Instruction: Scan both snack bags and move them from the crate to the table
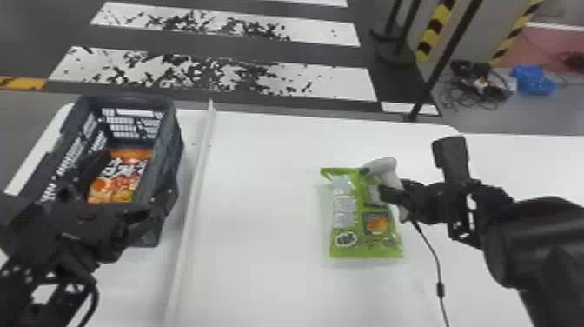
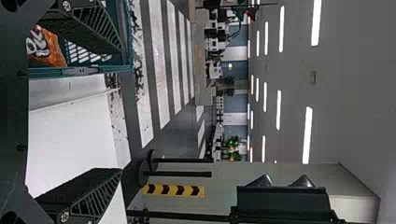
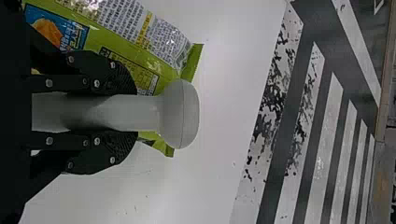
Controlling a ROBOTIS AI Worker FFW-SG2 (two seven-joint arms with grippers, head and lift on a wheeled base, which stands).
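Your right jaws are clamped on both sides of the scanner point(image 3: 126, 113) by its handle, which leaves the head free beyond the fingertips for aiming. The cord point(image 1: 436, 256) trails away from the jaws over the counter point(image 1: 260, 195), where it could drag if you swing wide. Just beside those jaws, partly under the scanner head, the green snack bag point(image 1: 367, 243) lies flat, a sensible pose for reading a code; whether it has scanned, you cannot tell.

Your left jaws stand wide apart at the near end of the crate point(image 1: 168, 143), perhaps so they can go in around a bag. Farther in from them, the orange snack bag point(image 1: 117, 185) rests inside the crate, its printed face up. It probably comes next: ease the left jaws clear of the wall, pinch it, and lift it to the counter for scanning.
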